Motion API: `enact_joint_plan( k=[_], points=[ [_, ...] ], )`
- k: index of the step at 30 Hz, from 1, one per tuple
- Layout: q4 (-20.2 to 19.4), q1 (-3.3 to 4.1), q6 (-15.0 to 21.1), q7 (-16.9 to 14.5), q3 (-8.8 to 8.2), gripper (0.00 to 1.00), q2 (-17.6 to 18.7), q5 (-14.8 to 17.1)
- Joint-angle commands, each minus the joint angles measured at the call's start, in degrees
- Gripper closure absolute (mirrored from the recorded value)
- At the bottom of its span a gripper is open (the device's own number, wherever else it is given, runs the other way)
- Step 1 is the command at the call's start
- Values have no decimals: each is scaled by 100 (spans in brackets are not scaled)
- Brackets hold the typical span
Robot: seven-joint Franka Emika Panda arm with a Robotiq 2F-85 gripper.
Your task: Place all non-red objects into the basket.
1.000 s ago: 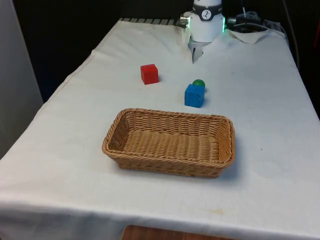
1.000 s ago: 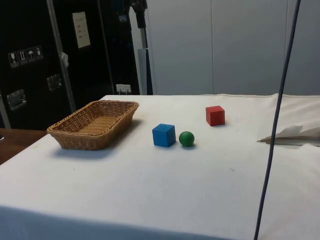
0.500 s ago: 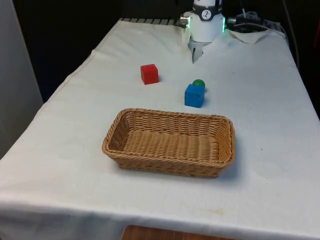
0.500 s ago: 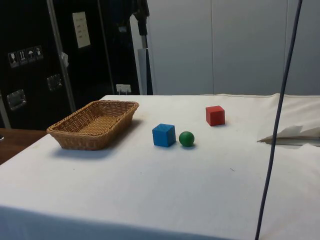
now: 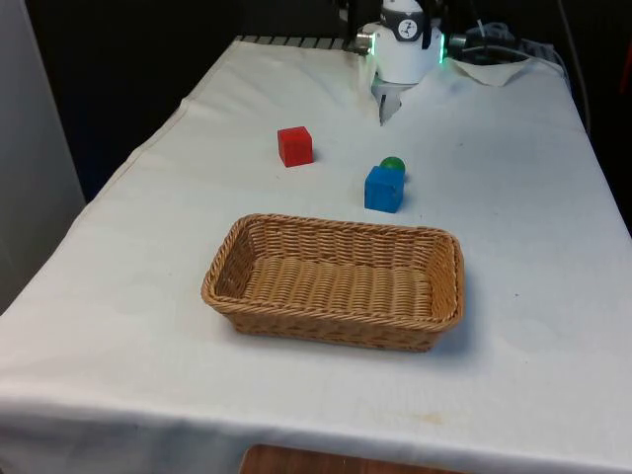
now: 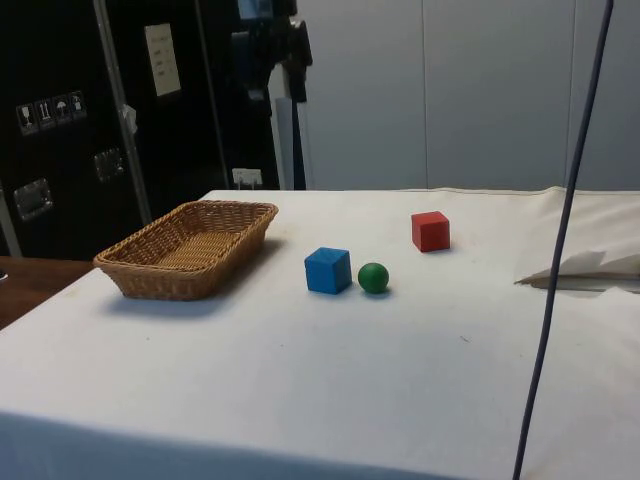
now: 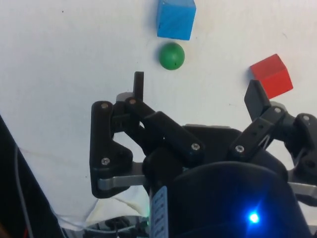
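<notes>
Pincer (image 7: 198,94): spread wide, empty, high above the tabletop (image 5: 513,227).
Targets: blue cube (image 5: 384,189) close to green ball (image 5: 393,164) (both loose).
Basket (image 5: 336,281): empty, awaiting them.

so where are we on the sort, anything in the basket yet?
Nothing done yet: the basket holds no objects. The gripper is open above the cloth, holding nothing. Left to do: the blue cube and the green ball right beside it both sit on the table, apart from the basket. The red cube stays where it is.
</notes>
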Motion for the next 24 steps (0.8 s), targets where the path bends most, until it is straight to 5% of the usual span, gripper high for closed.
enact_joint_plan(
  k=[1, 8, 10, 24],
  points=[
    [-120, 6, 155, 46, 6, 0, -57, 0],
    [-647, 0, 693, 126, 0, 0, -155, 17],
    [-556, 0, 561, 97, 0, 0, -120, 6],
    [-1409, -23, 1667, 40, -160, 0, -69, 103]
  ],
)
